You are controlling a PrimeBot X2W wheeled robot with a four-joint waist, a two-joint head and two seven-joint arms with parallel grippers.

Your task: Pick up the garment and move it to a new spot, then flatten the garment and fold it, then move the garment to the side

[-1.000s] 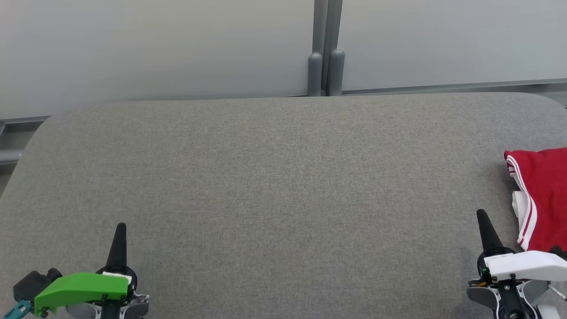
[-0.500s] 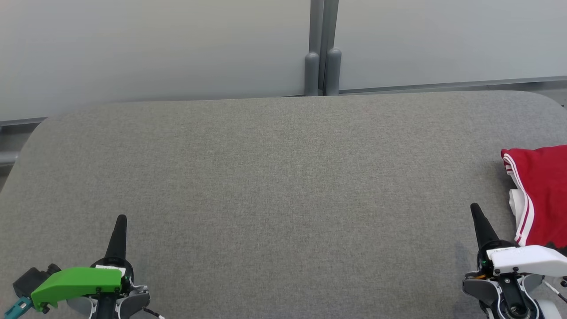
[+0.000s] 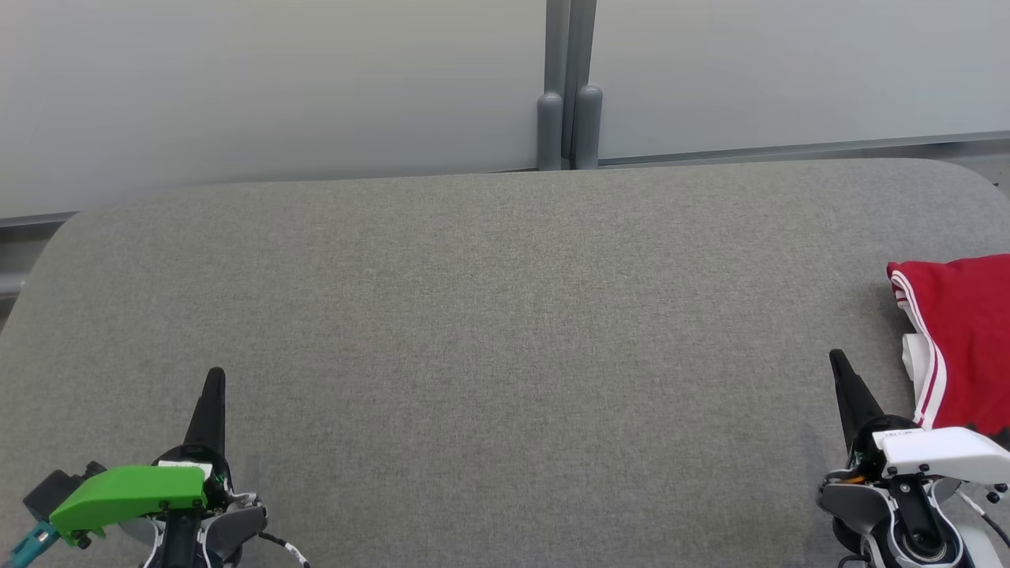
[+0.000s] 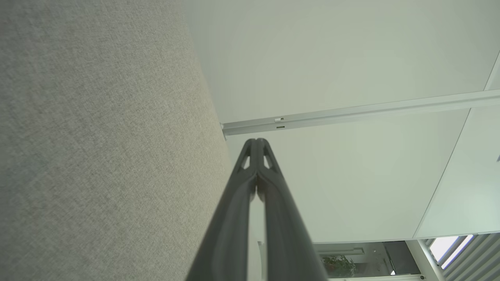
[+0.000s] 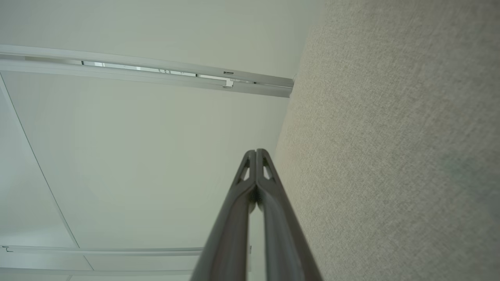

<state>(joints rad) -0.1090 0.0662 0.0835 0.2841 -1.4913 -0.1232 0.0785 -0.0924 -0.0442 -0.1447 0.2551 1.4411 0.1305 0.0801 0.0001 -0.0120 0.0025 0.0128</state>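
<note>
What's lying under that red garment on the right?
The garment rests on the grey table. A white layer peeks out beneath its left edge. Anything else beneath is covered by the cloth, and its right part runs out of the picture.

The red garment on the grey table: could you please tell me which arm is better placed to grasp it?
Right, probably. The right gripper, shut, sits just beside the garment at the right edge of the table; the left gripper, also shut, is far across it.
</note>
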